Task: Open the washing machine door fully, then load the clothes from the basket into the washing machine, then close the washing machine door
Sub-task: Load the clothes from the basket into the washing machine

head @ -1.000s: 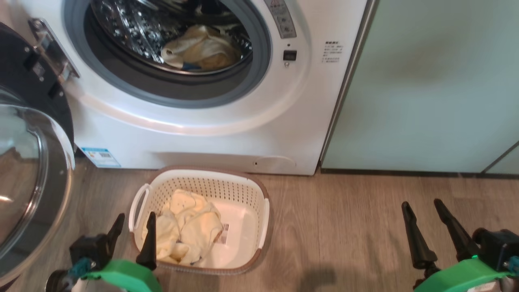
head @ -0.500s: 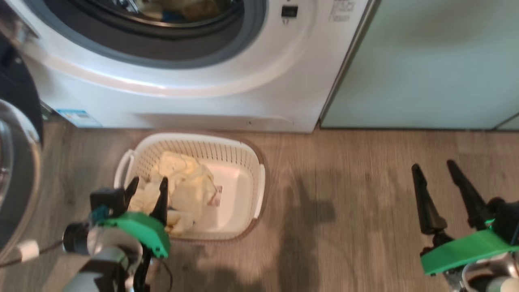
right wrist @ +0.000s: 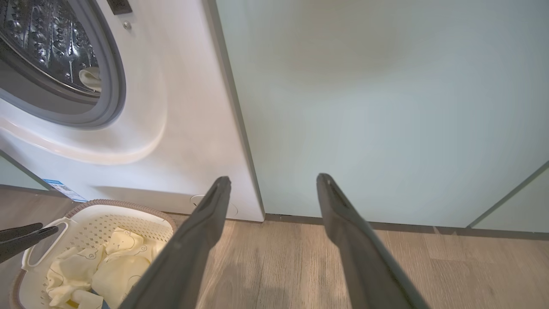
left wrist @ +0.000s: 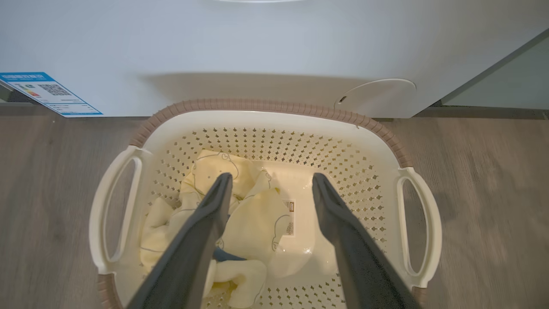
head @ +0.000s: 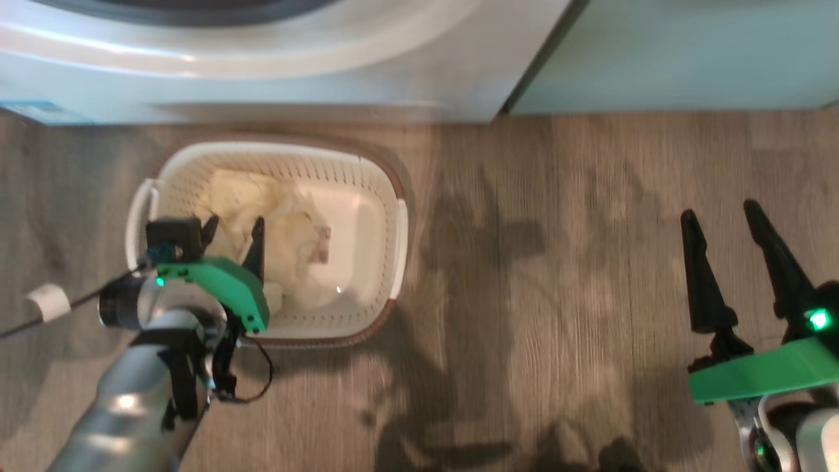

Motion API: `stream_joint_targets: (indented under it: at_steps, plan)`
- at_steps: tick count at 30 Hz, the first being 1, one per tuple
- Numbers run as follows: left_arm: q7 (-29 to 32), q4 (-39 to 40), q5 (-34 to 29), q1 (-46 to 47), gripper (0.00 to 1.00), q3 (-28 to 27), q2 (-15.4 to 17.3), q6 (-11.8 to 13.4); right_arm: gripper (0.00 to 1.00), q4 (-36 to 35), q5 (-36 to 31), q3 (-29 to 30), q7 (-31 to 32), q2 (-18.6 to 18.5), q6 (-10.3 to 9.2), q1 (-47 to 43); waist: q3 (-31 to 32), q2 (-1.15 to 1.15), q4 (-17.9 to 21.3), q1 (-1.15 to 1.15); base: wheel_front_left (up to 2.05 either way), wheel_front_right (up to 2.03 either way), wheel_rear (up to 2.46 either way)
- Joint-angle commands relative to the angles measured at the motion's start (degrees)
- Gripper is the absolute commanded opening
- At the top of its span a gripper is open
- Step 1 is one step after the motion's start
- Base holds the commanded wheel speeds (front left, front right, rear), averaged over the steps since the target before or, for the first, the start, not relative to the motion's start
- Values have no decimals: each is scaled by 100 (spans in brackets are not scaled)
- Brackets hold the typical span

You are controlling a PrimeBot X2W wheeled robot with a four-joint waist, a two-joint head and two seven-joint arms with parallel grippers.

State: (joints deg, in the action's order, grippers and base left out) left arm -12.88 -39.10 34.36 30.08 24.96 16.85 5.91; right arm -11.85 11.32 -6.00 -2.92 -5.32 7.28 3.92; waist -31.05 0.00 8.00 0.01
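Observation:
The cream basket (head: 308,169) stands on the floor in front of the white washing machine (head: 262,59). Pale yellow clothes (head: 262,210) lie heaped in its left half. My left gripper (head: 234,226) hovers open over the basket's near left side. In the left wrist view its fingers (left wrist: 201,231) point down at the clothes (left wrist: 253,219) inside the basket (left wrist: 274,105), with nothing gripped. My right gripper (head: 719,213) stands open over bare floor far to the right. The right wrist view shows the drum mouth (right wrist: 111,86) with a pale garment (right wrist: 90,77) inside. The washing machine door is out of view.
A pale green cabinet (right wrist: 386,107) stands right of the machine. Wood-look floor (head: 557,295) stretches between the basket and my right gripper (right wrist: 273,179). A blue-edged sticker (left wrist: 47,92) sits low on the machine's front. A white-tagged cable (head: 49,300) trails off my left arm.
The head camera has tipped down, so the drum and door have slid out of its picture. My left gripper has moved forward over the clothes in the basket. Both grippers stay open.

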Motion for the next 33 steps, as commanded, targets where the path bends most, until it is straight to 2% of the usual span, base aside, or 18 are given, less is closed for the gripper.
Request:
stream_joint_targets:
  at_steps: [1,12,21,27,33]
  plan:
    - [-35,-131,-18,236,100,-143,110,-74,100,-234,-51,-96,-80,-52,21,117,-395,0,119,-1,0,0,0]
    - [155,-1516,-103,1395,100,9,204,-538,100,-238,39,-300,-313,29,21,472,-1526,0,454,-1,0,0,0]
    - [385,-2390,-164,2029,100,159,278,-829,100,-4,201,-598,-574,84,21,810,-2095,0,768,-1,0,0,0]
    - [398,-2829,-66,2246,100,80,413,-856,100,173,402,-879,-688,104,21,989,-2345,0,1017,-1,0,0,0]
    - [488,-3101,-32,2488,100,63,485,-760,100,232,503,-933,-797,94,21,1064,-2607,0,1153,-1,0,0,0]
